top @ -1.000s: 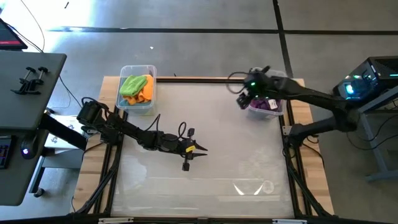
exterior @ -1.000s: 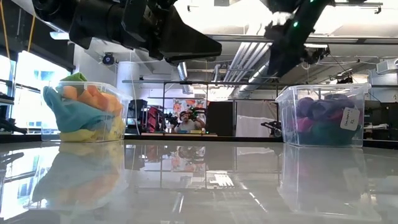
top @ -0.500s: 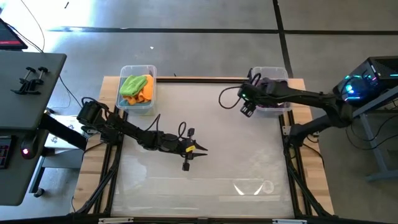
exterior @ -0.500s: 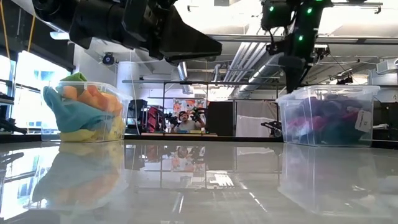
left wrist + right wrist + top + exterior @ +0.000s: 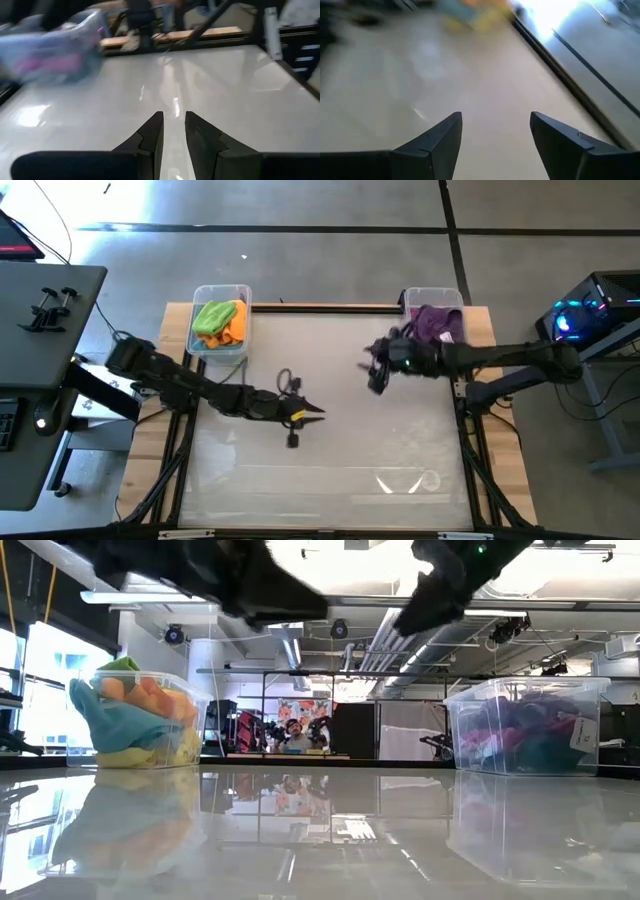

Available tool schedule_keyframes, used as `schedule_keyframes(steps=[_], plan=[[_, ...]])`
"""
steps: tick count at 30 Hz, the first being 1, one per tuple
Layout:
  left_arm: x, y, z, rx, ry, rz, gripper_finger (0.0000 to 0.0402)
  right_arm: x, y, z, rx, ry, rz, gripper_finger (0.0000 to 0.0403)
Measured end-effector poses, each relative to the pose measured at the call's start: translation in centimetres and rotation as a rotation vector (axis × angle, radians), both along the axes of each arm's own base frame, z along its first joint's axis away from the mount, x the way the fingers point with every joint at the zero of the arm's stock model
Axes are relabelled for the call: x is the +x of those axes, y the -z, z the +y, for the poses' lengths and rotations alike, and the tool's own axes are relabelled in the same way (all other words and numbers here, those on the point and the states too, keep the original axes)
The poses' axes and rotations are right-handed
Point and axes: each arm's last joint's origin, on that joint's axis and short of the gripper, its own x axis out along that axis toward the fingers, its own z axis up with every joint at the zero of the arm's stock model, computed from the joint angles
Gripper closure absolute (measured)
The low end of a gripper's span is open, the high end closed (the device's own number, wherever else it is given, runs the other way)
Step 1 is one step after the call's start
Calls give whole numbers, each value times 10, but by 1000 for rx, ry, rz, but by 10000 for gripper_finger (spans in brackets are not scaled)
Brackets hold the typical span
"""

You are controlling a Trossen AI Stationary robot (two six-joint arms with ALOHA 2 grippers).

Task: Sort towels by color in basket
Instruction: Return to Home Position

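Observation:
The towels lie in two clear bins at the table's far edge. The left bin (image 5: 220, 352) (image 5: 190, 730) holds lime green (image 5: 212, 315), orange (image 5: 237, 323), light blue (image 5: 105, 720) and yellow (image 5: 140, 755) towels. The right bin (image 5: 432, 294) (image 5: 525, 690) holds purple (image 5: 438, 325), magenta and dark green ones. My left gripper (image 5: 318, 410) (image 5: 174, 122) hovers over the table's middle, open by a narrow gap, holding nothing. My right gripper (image 5: 372, 380) (image 5: 495, 125) hangs open and holding nothing above the table, left of and nearer than the right bin.
The glossy white tabletop (image 5: 330, 470) lies bare between and in front of the bins. Black frame rails run along its edges. Both arms cross the low view overhead. A person (image 5: 293, 735) sits far back in the room beyond the table.
My right gripper has left its place above the right bin and swung toward the table's middle and near side, staying open. The purple towels in that bin now show uncovered. My left arm has shifted slightly toward the left and far side.

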Motion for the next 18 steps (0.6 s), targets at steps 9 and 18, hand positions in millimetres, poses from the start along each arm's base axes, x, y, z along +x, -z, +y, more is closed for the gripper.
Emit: schedule_keyframes(steps=[9, 18], plan=[[-85, -3, 17, -135, -100, -164, 335, 14, 49, 66, -4, -336, -397, 169], [-138, -2, 35, -191, -114, -318, 335, 1, 68, 87, -84, -441, -356, 193]])
